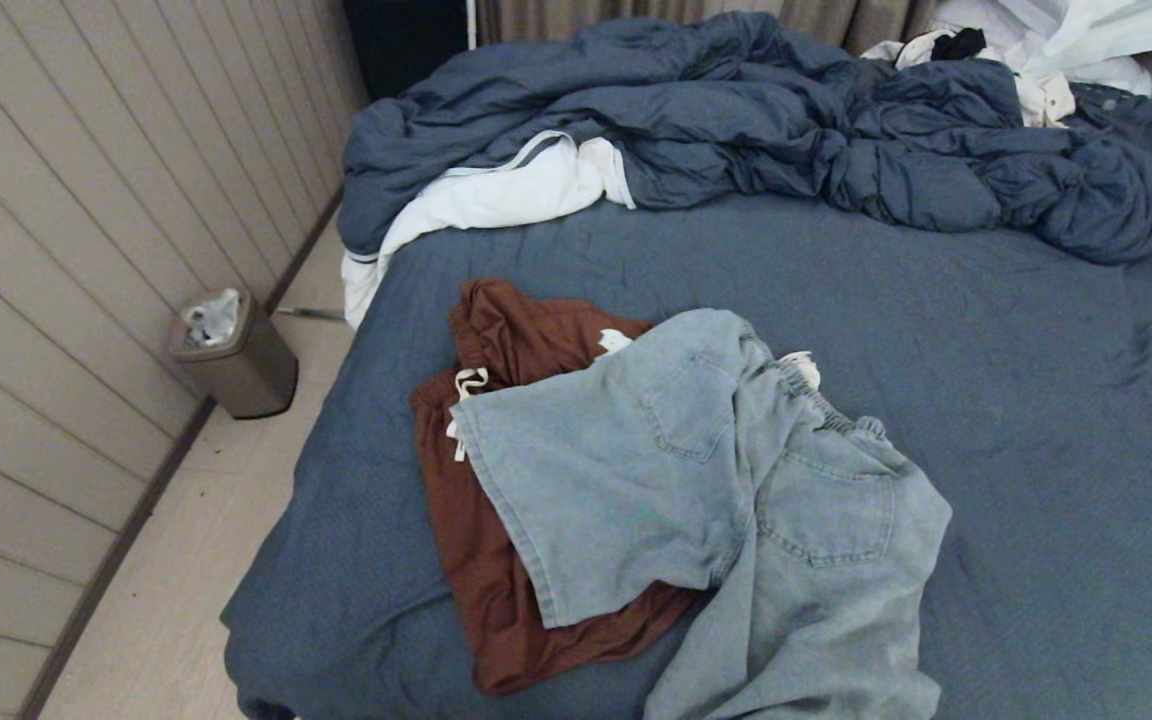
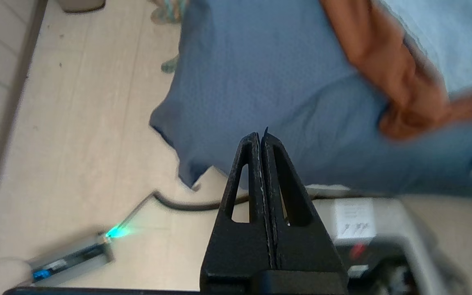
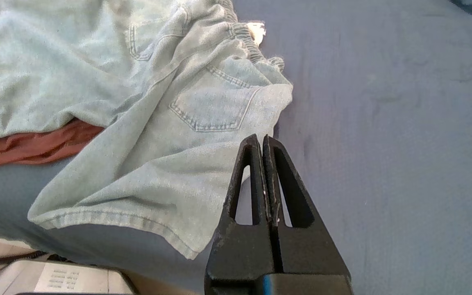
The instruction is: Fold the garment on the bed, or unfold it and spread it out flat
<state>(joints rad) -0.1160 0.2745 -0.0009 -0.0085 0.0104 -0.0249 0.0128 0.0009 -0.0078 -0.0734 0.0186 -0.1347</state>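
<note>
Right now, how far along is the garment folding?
Nothing looks done: the light denim shorts lie rumpled across the rust-brown garment on the bed. Nothing is in hand: the left gripper and right gripper are both shut and empty. Everything is left: grasp, separate, fold or spread flat.

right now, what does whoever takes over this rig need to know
Left gripper: shut, empty, hanging off the bed's near left corner.
Right gripper: shut, empty, above the sheet beside the denim shorts.
Denim shorts lie rumpled on the bed, partly over the brown shorts. The duvet is bunched at the far end.
Done: nothing folded or spread flat.
Left: grasp a garment, then fold it or spread it flat.
</note>
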